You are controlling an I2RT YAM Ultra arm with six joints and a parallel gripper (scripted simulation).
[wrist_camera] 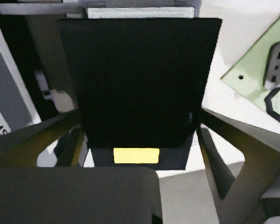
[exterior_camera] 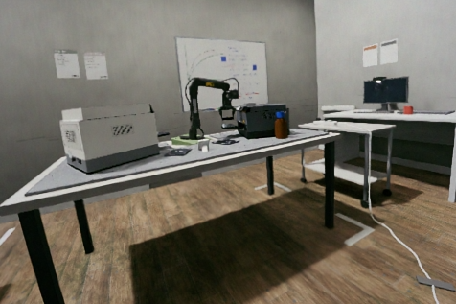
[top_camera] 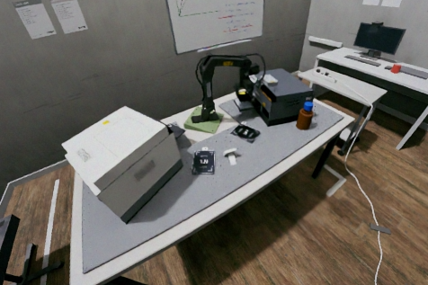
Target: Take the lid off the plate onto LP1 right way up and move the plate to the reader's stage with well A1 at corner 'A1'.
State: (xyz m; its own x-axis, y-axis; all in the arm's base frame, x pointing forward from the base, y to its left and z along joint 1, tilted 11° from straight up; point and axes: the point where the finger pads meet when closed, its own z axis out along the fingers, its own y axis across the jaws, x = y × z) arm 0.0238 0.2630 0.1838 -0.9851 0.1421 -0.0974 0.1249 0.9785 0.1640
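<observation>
Standing nearest, left: white and grey reader (top_camera: 139,165) (exterior_camera: 112,140), a large box on the mat of the table (top_camera: 180,235) (exterior_camera: 201,162); its dark stage (top_camera: 176,130) juts out at the far right side.
Deck, left position: dark square marker (top_camera: 203,162) (exterior_camera: 177,152), right of the reader; its printed name is too small to read surely.
White piece: small T-shaped holder (top_camera: 231,155) (exterior_camera: 204,145), just right of that marker.
Bottle: brown, blue-capped, upright (top_camera: 305,117) (exterior_camera: 281,126); near the dispenser's near right corner.
Deck, right position: second dark marker (top_camera: 246,132) (exterior_camera: 225,141), farther back, between the white piece and the dispenser.
Dispenser: dark grey box (top_camera: 285,93) (exterior_camera: 263,121) on the right; its stage side faces left, towards the arm.
Arm: black (top_camera: 207,82) (exterior_camera: 193,105), on a green base (top_camera: 192,126) (exterior_camera: 179,142) (wrist_camera: 237,77); it reaches right, wrist down.
Pincer: (top_camera: 243,93) (exterior_camera: 226,115) (wrist_camera: 142,119) set wide, pinching the black lid (wrist_camera: 142,80) by its sides, above the dispenser's stage; a yellow label (wrist_camera: 136,155) shows at one short end.
Plate: a pale strip (wrist_camera: 142,13) shows past the lid's edge, at the dispenser's stage; the rest is hidden.
Far wall: whiteboard (top_camera: 216,4) (exterior_camera: 222,73) with curves and writing.
</observation>
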